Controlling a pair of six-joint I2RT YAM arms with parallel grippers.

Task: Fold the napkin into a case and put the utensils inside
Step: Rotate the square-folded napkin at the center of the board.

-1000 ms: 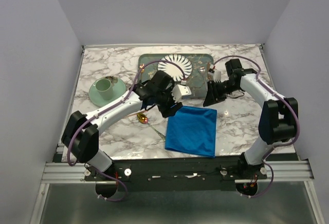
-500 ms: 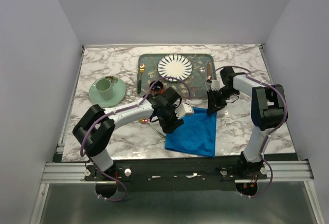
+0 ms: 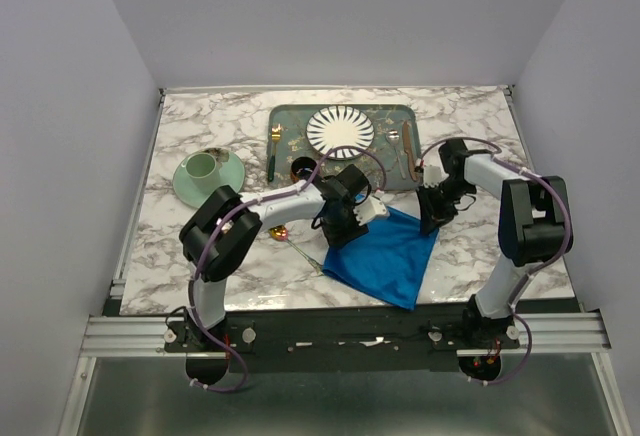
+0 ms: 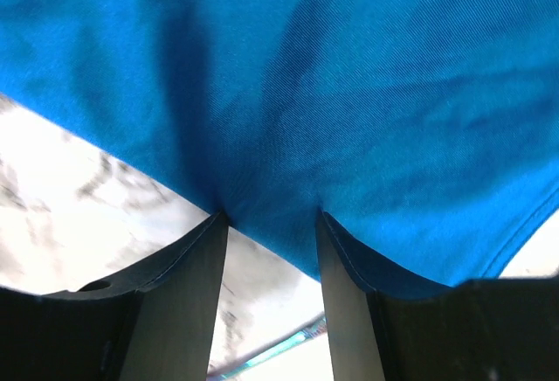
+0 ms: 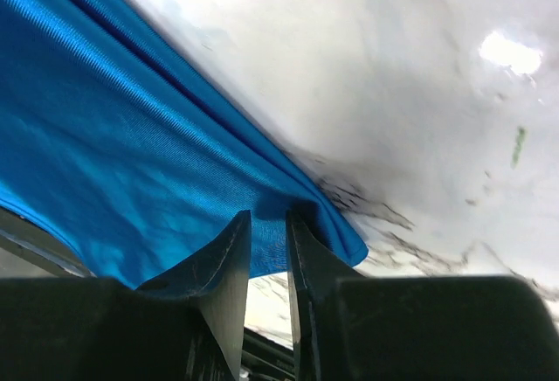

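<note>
The blue napkin (image 3: 385,261) lies flat on the marble table, near centre, with no case formed. My left gripper (image 3: 352,228) is at its left edge, toward the near corner. In the left wrist view (image 4: 271,217) the jaws stand apart, tips pressed on the cloth (image 4: 349,93) at its edge, creases running to each tip. My right gripper (image 3: 433,218) is at the far right corner, and in the right wrist view (image 5: 269,215) it is shut on the cloth's edge (image 5: 131,162). The gold-bowled spoon (image 3: 282,232) lies left of the napkin. The copper-pink fork (image 3: 398,151) lies on the tray's right side.
A grey-green tray (image 3: 385,116) at the back holds a striped white plate (image 3: 340,131), a green-handled gold fork (image 3: 272,151) and a small dark bowl (image 3: 300,168). A green cup on a saucer (image 3: 207,176) stands at the left.
Both grippers have come down onto the napkin's left edge and far right corner. The left one barely moved sideways. The right one closed on its corner, and that corner now sits further right, skewing the cloth.
</note>
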